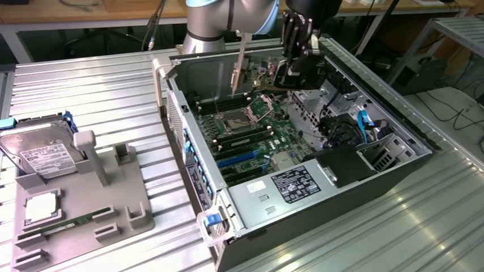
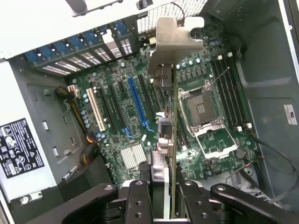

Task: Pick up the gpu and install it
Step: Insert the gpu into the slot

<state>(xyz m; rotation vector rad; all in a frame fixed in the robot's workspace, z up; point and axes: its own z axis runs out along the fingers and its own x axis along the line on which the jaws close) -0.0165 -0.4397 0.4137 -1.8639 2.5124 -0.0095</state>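
Observation:
My gripper hangs over the open computer case, above the far part of the motherboard. It is shut on the gpu, whose long silver end bracket points down toward the board. In the wrist view the gpu shows edge-on between my two black fingers, with its silver bracket at the far end. The card hovers clear of the board, over the strip between the long blue slot and the CPU socket. The gripper clamps the card's near end.
On the exterior view's left, a grey holder tray carries a silver hard drive, a CPU and a green memory stick. The case walls, drive cage and cables ring the motherboard.

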